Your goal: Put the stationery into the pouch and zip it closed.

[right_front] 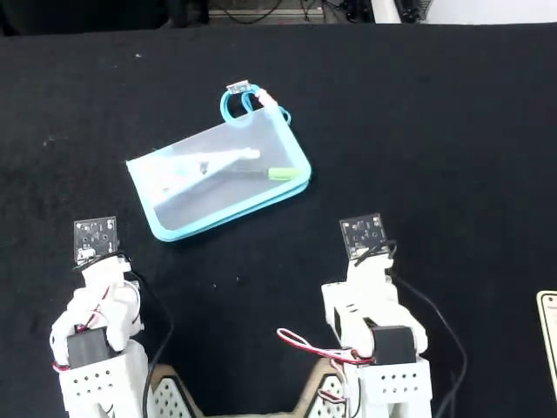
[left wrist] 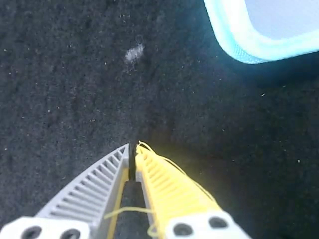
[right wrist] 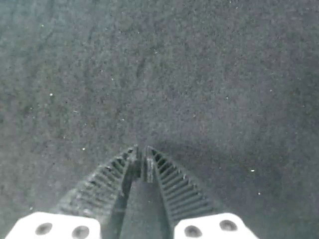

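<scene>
A translucent pouch (right_front: 218, 178) with a light blue zipper edge lies flat on the black cloth in the middle of the table. Pens and a green-tipped marker (right_front: 280, 173) show through its wall. Its blue loop and zipper pull (right_front: 244, 91) sit at the far corner. The pouch's near corner (left wrist: 259, 35) appears in the left wrist view, ahead of my left gripper (left wrist: 133, 147), which is shut and empty. My right gripper (right wrist: 141, 150) is shut over bare cloth, apart from the pouch. Both arms (right_front: 96, 261) (right_front: 365, 252) rest folded near the front edge.
Black cloth (right_front: 435, 131) covers the table. A pale card (right_front: 548, 335) lies at the right edge. A small lint speck (left wrist: 133, 52) is on the cloth ahead of the left gripper.
</scene>
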`<move>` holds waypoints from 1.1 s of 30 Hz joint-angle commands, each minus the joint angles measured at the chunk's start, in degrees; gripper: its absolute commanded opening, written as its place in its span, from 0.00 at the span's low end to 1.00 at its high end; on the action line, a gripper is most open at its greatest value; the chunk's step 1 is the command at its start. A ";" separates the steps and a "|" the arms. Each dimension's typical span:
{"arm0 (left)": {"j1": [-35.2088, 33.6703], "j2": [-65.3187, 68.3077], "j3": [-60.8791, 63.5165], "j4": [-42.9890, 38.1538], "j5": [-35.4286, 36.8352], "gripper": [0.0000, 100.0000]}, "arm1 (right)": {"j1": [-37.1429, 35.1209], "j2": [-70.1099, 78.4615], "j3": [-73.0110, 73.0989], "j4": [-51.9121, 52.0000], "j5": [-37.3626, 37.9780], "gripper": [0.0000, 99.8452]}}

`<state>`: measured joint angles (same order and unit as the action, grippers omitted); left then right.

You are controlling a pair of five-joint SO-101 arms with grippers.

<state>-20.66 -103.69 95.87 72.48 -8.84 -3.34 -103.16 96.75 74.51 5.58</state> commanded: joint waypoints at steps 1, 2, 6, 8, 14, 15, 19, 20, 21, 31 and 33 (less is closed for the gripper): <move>0.75 -0.70 1.45 0.26 -0.26 0.03 | 0.70 -5.49 -0.22 0.53 -0.53 0.01; 0.92 -0.79 1.45 0.26 -0.26 0.03 | 0.70 -5.49 -0.22 0.53 -0.53 0.01; 6.02 -0.79 1.45 0.26 -0.18 0.03 | 0.70 -5.49 -0.22 0.53 -0.53 0.01; 9.89 -0.79 1.45 0.26 -0.18 0.03 | 0.70 -5.49 -0.22 0.53 -0.53 0.01; 16.75 -0.79 1.45 0.26 -0.18 0.03 | 0.70 -5.49 -0.22 0.53 -0.53 0.01; 16.92 -0.70 1.45 0.26 -0.18 0.03 | 0.70 -5.49 -0.22 0.53 -0.53 0.01; 17.01 -0.53 1.45 0.26 -0.18 0.03 | 0.62 -5.49 -0.22 0.53 -0.53 0.01; 17.01 -0.53 1.45 0.26 -0.18 0.03 | 0.62 -5.49 -0.22 0.53 -0.53 0.01; 16.92 -0.53 1.45 0.26 -0.18 0.03 | 0.62 -5.49 -0.22 0.53 -0.53 0.01; 16.84 -0.53 1.45 0.26 -0.18 0.03 | 0.62 -5.49 -0.22 0.53 -0.53 0.01; 16.84 -0.53 1.45 0.26 -0.18 0.03 | 0.62 -5.49 -0.22 0.53 -0.53 0.01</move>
<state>-4.40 -103.69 95.96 72.48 -8.84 -3.34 -103.16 96.75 74.51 5.58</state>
